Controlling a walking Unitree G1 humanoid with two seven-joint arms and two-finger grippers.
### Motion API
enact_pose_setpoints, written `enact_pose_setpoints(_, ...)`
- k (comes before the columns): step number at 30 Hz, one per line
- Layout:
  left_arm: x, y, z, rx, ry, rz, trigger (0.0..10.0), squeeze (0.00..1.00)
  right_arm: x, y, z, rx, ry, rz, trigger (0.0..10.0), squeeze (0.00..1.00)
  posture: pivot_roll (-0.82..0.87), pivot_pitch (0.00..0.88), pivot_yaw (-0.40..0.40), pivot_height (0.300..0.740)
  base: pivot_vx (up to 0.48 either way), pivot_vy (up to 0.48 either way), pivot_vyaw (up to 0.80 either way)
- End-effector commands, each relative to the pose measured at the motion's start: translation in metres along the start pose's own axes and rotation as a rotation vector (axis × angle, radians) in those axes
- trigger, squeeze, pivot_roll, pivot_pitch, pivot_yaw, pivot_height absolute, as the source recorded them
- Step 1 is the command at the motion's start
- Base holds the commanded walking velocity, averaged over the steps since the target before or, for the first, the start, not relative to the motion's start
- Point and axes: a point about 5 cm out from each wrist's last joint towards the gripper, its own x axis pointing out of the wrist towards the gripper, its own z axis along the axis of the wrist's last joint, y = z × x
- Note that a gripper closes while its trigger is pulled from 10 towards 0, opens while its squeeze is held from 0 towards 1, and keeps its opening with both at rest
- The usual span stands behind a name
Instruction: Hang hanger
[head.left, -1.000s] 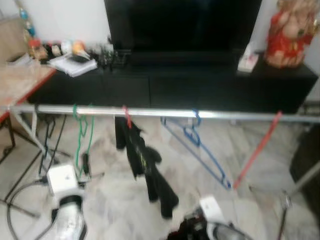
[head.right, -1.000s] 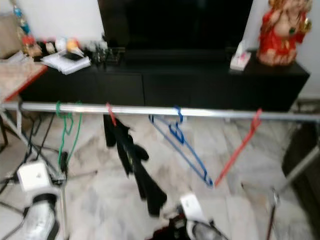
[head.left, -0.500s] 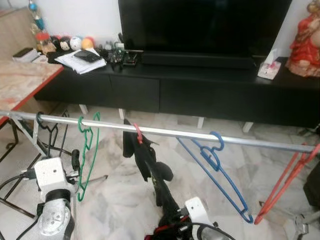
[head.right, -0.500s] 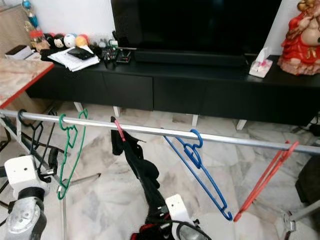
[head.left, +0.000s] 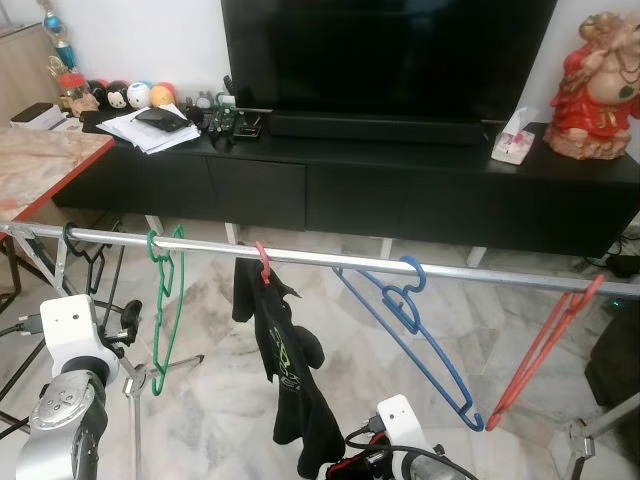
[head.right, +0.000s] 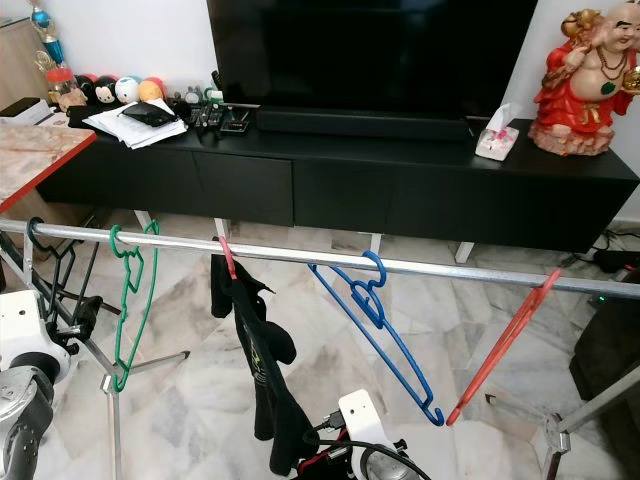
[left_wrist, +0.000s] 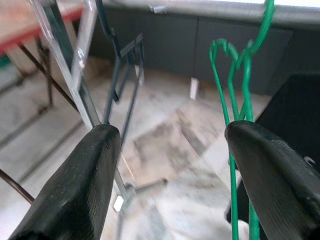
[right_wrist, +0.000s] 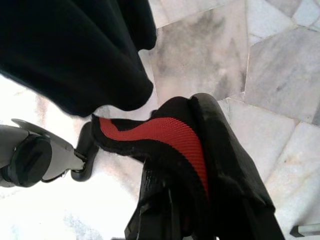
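Observation:
A silver rail spans the scene at chest height. On it hang a black hanger, a green hanger, a pink hanger carrying a black garment, a tilted blue hanger and a red hanger. My left gripper is open below the rail, between the black hanger and the green hanger, with nothing in it. My right arm is low beneath the hanging garment. My right gripper holds a black and red cloth.
Behind the rail stand a long black TV cabinet with a TV, a red statue and a tissue box. A red-edged table is at the left. Rack legs stand on the marble floor.
The camera has shifted and the picture has sharpened. My left arm now sits further left. The black and red cloth stays with my right gripper.

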Motion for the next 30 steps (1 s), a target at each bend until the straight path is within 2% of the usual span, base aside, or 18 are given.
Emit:
enact_pose_setpoints(1, 0.007, 0.000, 0.005, -0.025, 0.007, -0.027, 10.0, 0.00, 0.001, -0.001, 0.004, 0.003, -0.008, -0.001, 10.0, 0.00, -0.01, 0.001, 0.008, 0.740, 0.000, 0.000, 0.00)
enact_pose_setpoints(7, 0.012, 0.001, 0.006, -0.007, 0.022, -0.040, 10.0, 0.00, 0.001, -0.001, 0.004, 0.004, -0.010, -0.001, 10.0, 0.00, -0.01, 0.001, 0.008, 0.740, 0.000, 0.000, 0.00)
enact_pose_setpoints(10, 0.024, -0.012, 0.015, -0.039, 0.045, -0.113, 10.0, 0.00, 0.001, -0.004, 0.006, 0.009, -0.015, -0.005, 10.0, 0.00, -0.03, 0.000, 0.011, 0.740, 0.000, 0.000, 0.00)
enact_pose_setpoints(12, 0.026, -0.021, 0.017, -0.050, 0.069, -0.179, 10.0, 0.00, 0.000, -0.005, 0.006, 0.009, -0.012, -0.010, 10.0, 0.00, -0.03, 0.000, 0.012, 0.740, 0.000, 0.000, 0.00)
enact_pose_setpoints(15, 0.026, -0.029, 0.014, -0.080, 0.089, -0.221, 10.0, 0.00, 0.000, -0.005, 0.006, 0.003, -0.010, -0.009, 10.0, 0.00, -0.03, 0.000, 0.010, 0.740, 0.000, 0.000, 0.00)
enact_pose_setpoints(19, 0.027, -0.041, 0.016, -0.073, 0.080, -0.255, 10.0, 0.00, 0.000, -0.005, 0.005, 0.003, -0.008, -0.010, 10.0, 0.00, -0.03, 0.000, 0.014, 0.740, 0.000, 0.000, 0.00)
enact_pose_setpoints(22, 0.030, -0.043, 0.015, -0.056, 0.093, -0.214, 10.0, 0.00, 0.000, -0.005, 0.005, 0.006, -0.010, -0.008, 10.0, 0.00, -0.03, 0.000, 0.014, 0.740, 0.000, 0.000, 0.00)
enact_pose_setpoints(25, 0.036, -0.042, 0.015, -0.076, 0.125, -0.145, 10.0, 0.00, 0.000, -0.005, 0.005, 0.004, -0.009, -0.007, 10.0, 0.00, -0.03, 0.000, 0.012, 0.740, 0.000, 0.000, 0.00)
enact_pose_setpoints(29, 0.047, -0.046, 0.024, -0.095, 0.101, -0.089, 10.0, 0.00, 0.000, -0.005, 0.005, 0.003, -0.010, -0.006, 10.0, 0.00, -0.03, 0.000, 0.012, 0.740, 0.000, 0.000, 0.00)
enact_pose_setpoints(30, 0.051, -0.051, 0.026, -0.091, 0.103, -0.094, 10.0, 0.00, 0.000, -0.006, 0.006, 0.005, -0.012, -0.008, 10.0, 0.00, -0.04, 0.000, 0.012, 0.740, 0.000, 0.000, 0.00)
